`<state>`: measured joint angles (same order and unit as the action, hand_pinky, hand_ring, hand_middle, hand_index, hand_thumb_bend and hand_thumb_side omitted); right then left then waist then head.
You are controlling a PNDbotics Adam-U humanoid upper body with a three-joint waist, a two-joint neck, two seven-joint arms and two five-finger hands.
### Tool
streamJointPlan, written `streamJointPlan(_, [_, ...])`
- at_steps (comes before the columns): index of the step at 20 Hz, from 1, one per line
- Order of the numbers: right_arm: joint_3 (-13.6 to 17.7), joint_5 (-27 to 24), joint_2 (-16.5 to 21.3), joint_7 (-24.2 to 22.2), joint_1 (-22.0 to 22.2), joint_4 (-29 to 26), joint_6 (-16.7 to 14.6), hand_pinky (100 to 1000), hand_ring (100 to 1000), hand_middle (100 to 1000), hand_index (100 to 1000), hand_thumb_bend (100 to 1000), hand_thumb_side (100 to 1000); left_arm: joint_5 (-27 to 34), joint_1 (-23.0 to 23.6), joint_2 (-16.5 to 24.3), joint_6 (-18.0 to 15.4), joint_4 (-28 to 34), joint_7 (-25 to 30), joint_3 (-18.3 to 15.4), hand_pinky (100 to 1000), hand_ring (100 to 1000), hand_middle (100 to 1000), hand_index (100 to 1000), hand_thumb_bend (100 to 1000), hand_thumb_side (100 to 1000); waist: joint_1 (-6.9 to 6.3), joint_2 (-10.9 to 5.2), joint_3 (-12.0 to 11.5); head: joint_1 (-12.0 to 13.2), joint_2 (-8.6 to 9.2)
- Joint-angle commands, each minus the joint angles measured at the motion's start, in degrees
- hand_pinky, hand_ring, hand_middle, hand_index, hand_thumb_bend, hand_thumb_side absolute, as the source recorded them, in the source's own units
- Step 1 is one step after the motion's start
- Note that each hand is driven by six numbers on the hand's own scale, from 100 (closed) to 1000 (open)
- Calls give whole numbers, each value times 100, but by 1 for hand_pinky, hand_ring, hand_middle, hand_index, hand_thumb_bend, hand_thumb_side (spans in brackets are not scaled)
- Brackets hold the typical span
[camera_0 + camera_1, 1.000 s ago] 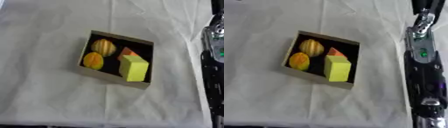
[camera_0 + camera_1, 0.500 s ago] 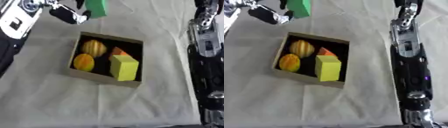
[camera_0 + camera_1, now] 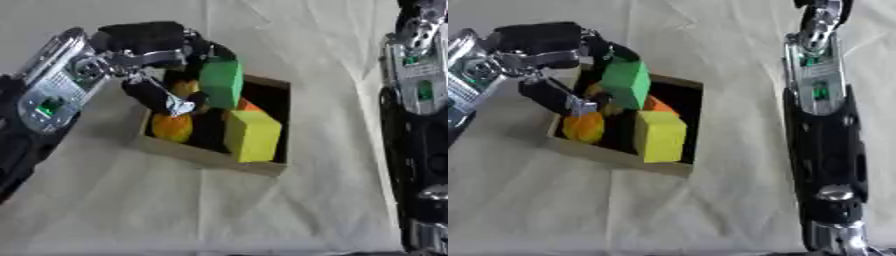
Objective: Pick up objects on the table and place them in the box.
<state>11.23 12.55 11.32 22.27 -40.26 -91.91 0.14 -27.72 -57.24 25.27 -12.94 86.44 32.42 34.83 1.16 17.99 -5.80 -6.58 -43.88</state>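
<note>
White cloth [image 3: 262, 210] underlies box [image 3: 210, 158]; left hand [image 3: 162, 52] grips green block [image 3: 221, 82].

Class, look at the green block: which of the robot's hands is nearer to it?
Left. The left hand has its fingers curled round the green block above the box. The right arm runs down the right side; its hand is partly visible at the top edge.

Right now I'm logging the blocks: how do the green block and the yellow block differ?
The green block is held over the box by the left robot hand; the yellow block lies inside it, untouched. Green looks slimmer, yellow chunkier. Both are box-shaped.
</note>
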Motion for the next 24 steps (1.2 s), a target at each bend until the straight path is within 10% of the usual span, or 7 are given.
streamJointPlan(1, [-26, 46, 87, -25, -66, -170, -10, 673, 651, 540, 782, 100, 539, -56, -24, 119, 217, 202, 137, 53, 656, 513, 368, 621, 100, 241, -42, -209, 8, 35, -24])
streamJointPlan(13, [-53, 13, 49, -43, -13, -240, -21, 673, 649, 538, 781, 100, 541, -318, 86, 115, 63, 311, 819, 209, 913, 868, 784, 878, 100, 251, -37, -219, -11, 39, -24])
streamJointPlan(17, [-56, -4, 41, -50, 13, -240, -20, 672, 646, 535, 781, 100, 541, -544, 64, 166, -209, 404, 1181, 217, 1000, 1000, 1000, 994, 100, 664, -38, -226, -25, 26, -24])
streamJointPlan(24, [-81, -2, 52, -78, 9, -211, -25, 672, 645, 534, 780, 100, 535, -421, 77, 441, -211, 860, 1078, -52, 1000, 1000, 1000, 1000, 100, 868, -47, -247, -66, -32, -24])
